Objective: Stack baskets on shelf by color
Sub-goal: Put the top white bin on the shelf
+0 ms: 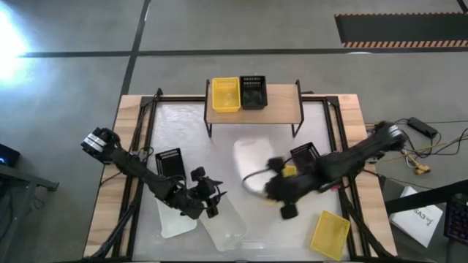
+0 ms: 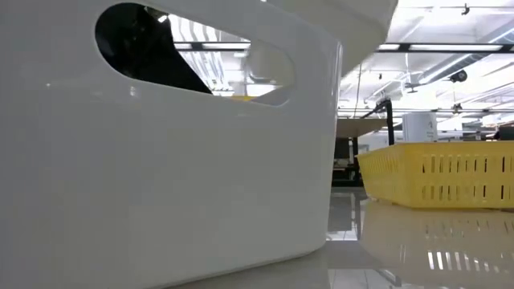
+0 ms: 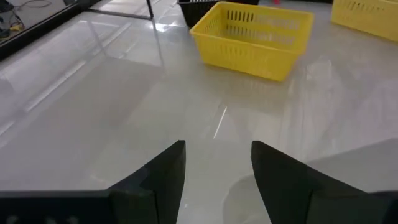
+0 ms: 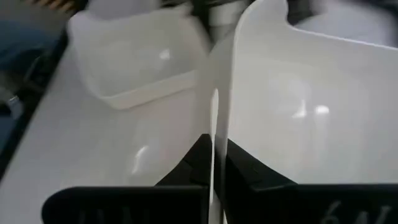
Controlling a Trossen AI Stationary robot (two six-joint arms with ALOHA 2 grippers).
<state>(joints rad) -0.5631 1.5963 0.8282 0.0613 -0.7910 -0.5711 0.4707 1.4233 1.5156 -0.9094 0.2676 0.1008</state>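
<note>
The shelf [image 1: 281, 109] stands at the table's far side and carries a yellow basket [image 1: 225, 95] and a black basket [image 1: 253, 91] side by side. My right gripper [image 1: 276, 188] [image 4: 214, 140] is at the table's middle, shut on a white basket [image 1: 250, 162]. My left gripper [image 1: 212, 196] [image 3: 217, 146] is open over bare table, left of it. Two more white baskets [image 1: 175, 218] [image 1: 223, 228] lie by the near edge. Black baskets [image 1: 170, 162] [image 1: 303, 155] and yellow baskets [image 1: 329, 234] [image 1: 289, 171] rest on the table. My right gripper holds the white basket by one side wall [image 4: 216, 106], at its upper rim. The wall is pinched between the two fingers [image 4: 193, 155], one inside the basket and one outside. The fingers come from the table's right. Whether the basket is lifted clear, I cannot tell.
A white basket [image 2: 161, 160] fills most of the low view, with a yellow basket [image 2: 442, 172] beside it. In the left wrist view a yellow basket [image 3: 255, 37] lies ahead of the open fingers. Wooden table edges run along both sides [image 1: 110, 190].
</note>
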